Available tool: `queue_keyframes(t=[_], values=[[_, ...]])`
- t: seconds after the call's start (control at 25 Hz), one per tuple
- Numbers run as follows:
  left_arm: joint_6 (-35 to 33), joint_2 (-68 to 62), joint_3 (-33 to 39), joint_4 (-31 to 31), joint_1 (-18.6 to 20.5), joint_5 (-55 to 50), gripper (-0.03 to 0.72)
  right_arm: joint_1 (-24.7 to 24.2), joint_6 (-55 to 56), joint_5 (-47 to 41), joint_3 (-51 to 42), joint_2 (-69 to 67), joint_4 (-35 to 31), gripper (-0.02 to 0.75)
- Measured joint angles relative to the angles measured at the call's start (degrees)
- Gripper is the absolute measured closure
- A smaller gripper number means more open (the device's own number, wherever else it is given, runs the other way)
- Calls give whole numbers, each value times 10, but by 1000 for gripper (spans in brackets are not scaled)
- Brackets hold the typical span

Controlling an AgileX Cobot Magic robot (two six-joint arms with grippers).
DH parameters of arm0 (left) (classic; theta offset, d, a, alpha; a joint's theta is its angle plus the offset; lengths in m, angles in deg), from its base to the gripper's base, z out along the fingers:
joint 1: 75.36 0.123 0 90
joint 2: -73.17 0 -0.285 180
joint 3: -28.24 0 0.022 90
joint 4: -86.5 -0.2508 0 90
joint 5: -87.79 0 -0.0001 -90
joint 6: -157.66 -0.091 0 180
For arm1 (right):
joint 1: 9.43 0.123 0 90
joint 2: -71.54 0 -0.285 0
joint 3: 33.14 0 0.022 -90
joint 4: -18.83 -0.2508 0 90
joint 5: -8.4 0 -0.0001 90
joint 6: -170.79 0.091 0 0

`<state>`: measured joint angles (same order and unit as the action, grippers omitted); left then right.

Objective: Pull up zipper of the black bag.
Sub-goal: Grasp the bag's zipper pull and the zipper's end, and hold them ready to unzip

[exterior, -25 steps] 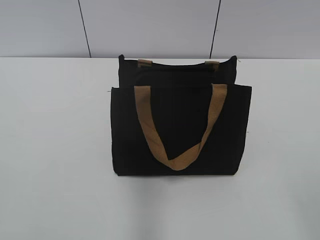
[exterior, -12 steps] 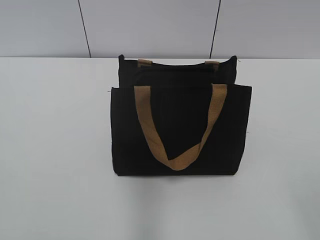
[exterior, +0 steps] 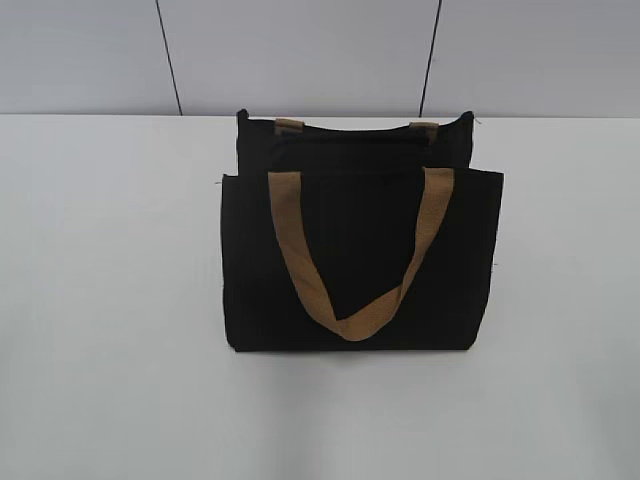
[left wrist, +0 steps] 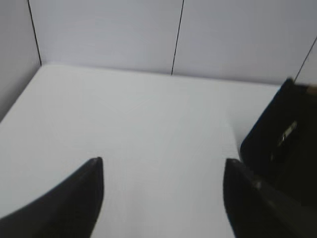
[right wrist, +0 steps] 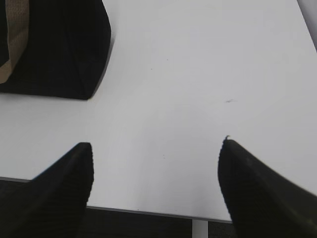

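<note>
The black bag (exterior: 360, 255) lies flat in the middle of the white table, its tan handle (exterior: 350, 300) draped over the front pocket panel. The zipper line (exterior: 350, 128) runs along its far top edge; no pull can be made out there. In the left wrist view the bag's end (left wrist: 287, 144) shows at the right with a small silver piece (left wrist: 287, 133) on it. My left gripper (left wrist: 163, 171) is open and empty over bare table. My right gripper (right wrist: 156, 148) is open and empty near the table's front edge, right of the bag's corner (right wrist: 64, 49). Neither gripper shows in the exterior view.
A white table (exterior: 110, 300) carries the bag, with grey wall panels (exterior: 300, 50) behind it. The table's front edge (right wrist: 148, 212) shows in the right wrist view, and a side wall (left wrist: 15, 49) stands at the left in the left wrist view.
</note>
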<state>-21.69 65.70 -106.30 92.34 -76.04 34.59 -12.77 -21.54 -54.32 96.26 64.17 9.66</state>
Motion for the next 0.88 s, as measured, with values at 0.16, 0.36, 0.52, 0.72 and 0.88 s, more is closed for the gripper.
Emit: queue_keyframes(t=[0.16, 0.36, 0.52, 0.72, 0.88], values=[[0, -24, 5, -10, 0, 138, 57, 0, 0, 0, 0, 0, 0, 142], [0, -132, 45, -21, 0, 368, 113, 0, 0, 0, 0, 0, 0, 142], [0, -263, 74, -23, 0, 565, 176, 0, 0, 0, 0, 0, 0, 142], [22, -473, 92, -113, -1, 792, 193, 0, 0, 0, 0, 0, 0, 142], [98, -627, 92, -218, -1, 915, 220, 0, 0, 0, 0, 0, 0, 142]])
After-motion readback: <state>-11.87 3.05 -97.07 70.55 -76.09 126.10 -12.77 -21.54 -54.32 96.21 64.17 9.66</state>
